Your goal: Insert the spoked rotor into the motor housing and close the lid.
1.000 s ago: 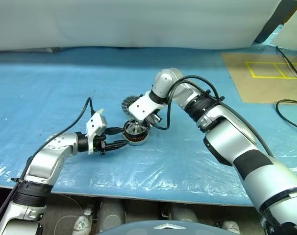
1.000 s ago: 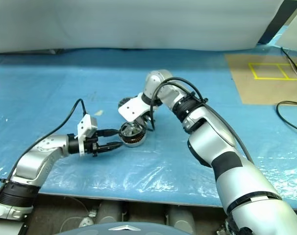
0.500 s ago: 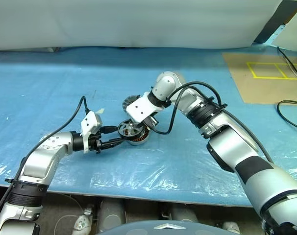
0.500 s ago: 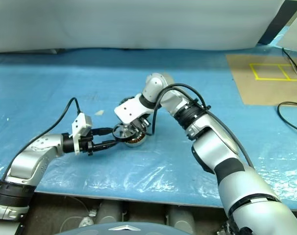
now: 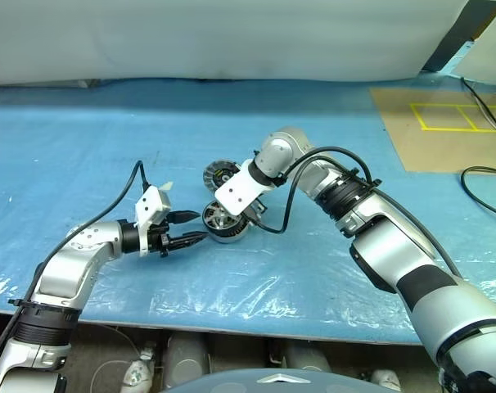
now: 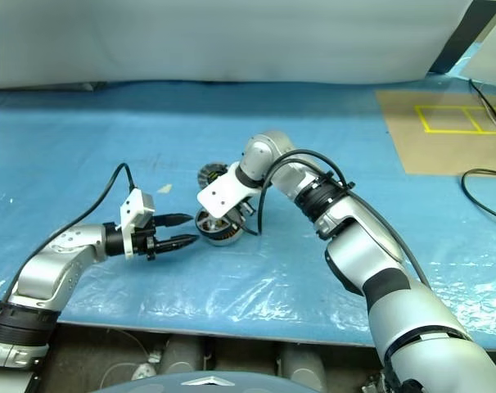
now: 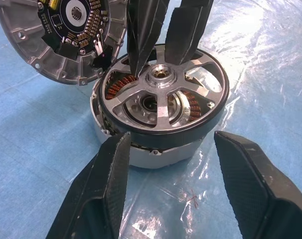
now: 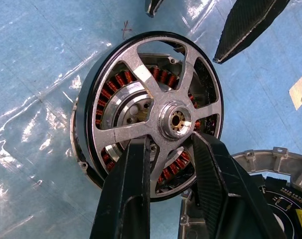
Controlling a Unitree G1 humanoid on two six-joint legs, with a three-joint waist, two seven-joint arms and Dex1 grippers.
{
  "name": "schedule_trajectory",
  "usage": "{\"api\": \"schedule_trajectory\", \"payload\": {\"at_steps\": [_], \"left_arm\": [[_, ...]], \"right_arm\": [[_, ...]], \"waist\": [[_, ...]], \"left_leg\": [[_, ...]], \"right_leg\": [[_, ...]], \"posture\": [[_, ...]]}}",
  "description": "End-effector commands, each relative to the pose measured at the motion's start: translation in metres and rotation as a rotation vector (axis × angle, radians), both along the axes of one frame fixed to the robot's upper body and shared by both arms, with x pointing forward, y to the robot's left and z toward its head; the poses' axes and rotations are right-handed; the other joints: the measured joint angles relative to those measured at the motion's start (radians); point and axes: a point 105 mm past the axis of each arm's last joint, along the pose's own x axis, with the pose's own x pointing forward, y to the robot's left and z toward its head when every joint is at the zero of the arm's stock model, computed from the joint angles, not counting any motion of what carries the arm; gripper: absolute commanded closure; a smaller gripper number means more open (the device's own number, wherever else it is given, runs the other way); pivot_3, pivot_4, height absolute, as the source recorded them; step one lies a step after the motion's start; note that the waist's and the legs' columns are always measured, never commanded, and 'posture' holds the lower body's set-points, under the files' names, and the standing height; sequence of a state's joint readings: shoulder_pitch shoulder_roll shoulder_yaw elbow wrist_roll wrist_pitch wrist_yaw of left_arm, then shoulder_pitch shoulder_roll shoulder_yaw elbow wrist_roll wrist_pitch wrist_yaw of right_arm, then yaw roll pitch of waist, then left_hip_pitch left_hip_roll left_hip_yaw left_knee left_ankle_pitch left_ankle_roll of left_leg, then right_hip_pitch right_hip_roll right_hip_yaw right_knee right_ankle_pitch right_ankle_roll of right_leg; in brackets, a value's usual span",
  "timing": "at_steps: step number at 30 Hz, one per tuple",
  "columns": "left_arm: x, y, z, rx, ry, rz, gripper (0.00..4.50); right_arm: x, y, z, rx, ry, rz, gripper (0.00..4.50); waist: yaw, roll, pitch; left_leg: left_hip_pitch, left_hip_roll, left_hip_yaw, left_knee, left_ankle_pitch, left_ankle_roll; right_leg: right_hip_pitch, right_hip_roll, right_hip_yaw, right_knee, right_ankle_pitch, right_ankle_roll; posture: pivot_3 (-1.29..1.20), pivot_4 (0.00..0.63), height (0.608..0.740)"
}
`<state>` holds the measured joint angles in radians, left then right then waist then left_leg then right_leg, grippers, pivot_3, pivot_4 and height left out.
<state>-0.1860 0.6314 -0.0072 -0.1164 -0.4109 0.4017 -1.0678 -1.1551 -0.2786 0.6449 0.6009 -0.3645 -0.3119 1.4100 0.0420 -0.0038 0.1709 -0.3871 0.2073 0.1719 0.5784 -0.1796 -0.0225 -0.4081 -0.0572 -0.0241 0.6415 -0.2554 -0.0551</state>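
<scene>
Since a second ago, the right gripper (image 8: 166, 164) has sunk a little with the rotor (image 7: 161, 92), which now sits lower and squarer over the housing (image 7: 141, 149), just left of centre in the head view. Its two fingers pinch one spoke beside the hub, set narrow, one finger through each gap.

At lower left of the head view, the left gripper (image 5: 187, 240) has kept still. Its fingers stand wide apart, just short of the housing, not clamped on it as far as the left wrist view shows.

Copper windings show through the spokes. A dark band rings the rotor's rim, which seems to tilt slightly, not yet fully down.

Touching or just behind the housing, toward the upper left of the left wrist view, lies the lid (image 7: 36, 50), its circuit side up.

All three parts look like stiff, smooth metal, heavy for their size. Magnets may well pull the rotor down suddenly or off centre. The spoke by the hub is a sound hold; the polished rim would slip. The housing is best steadied at its outer wall, clear of the windings.
</scene>
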Motion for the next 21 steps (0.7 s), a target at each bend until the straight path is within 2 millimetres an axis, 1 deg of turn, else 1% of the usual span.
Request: {"api": "schedule_trajectory", "payload": {"at_steps": [1, 6, 12, 17, 21], "left_arm": [[-0.002, -0.002, 0.007, -0.005, -0.025, -0.018, 1.72], [-0.003, -0.002, 0.007, -0.005, -0.022, -0.02, 1.72], [-0.005, -0.003, 0.007, -0.006, -0.018, -0.023, 1.72], [-0.005, -0.003, 0.006, -0.004, -0.014, -0.024, 1.72], [-0.005, -0.004, 0.006, -0.006, -0.014, -0.024, 1.72]], "right_arm": [[0.003, 0.003, 0.013, 0.028, -0.037, 0.012, 3.61], [0.006, 0.005, 0.018, 0.042, -0.056, 0.011, 3.61], [0.009, 0.006, 0.02, 0.055, -0.067, 0.003, 3.61], [0.012, 0.001, 0.012, 0.03, -0.111, 0.021, 3.61], [0.007, 0.001, 0.008, 0.028, -0.09, 0.034, 3.61]], "waist": [[0.0, 0.0, 0.0], [0.0, 0.0, 0.0], [0.0, 0.0, 0.0], [0.0, 0.0, 0.0], [0.0, 0.0, 0.0]], "left_leg": [[0.0, 0.0, 0.0, 0.0, 0.0, 0.0], [0.0, 0.0, 0.0, 0.0, 0.0, 0.0], [0.0, 0.0, 0.0, 0.0, 0.0, 0.0], [0.0, 0.0, 0.0, 0.0, 0.0, 0.0], [0.0, 0.0, 0.0, 0.0, 0.0, 0.0]], "right_leg": [[0.0, 0.0, 0.0, 0.0, 0.0, 0.0], [0.0, 0.0, 0.0, 0.0, 0.0, 0.0], [0.0, 0.0, 0.0, 0.0, 0.0, 0.0], [0.0, 0.0, 0.0, 0.0, 0.0, 0.0], [0.0, 0.0, 0.0, 0.0, 0.0, 0.0]], "posture": [[0.0, 0.15, 0.74], [0.0, 0.15, 0.74], [0.0, 0.15, 0.74], [0.0, 0.15, 0.74], [0.0, 0.15, 0.74]]}}
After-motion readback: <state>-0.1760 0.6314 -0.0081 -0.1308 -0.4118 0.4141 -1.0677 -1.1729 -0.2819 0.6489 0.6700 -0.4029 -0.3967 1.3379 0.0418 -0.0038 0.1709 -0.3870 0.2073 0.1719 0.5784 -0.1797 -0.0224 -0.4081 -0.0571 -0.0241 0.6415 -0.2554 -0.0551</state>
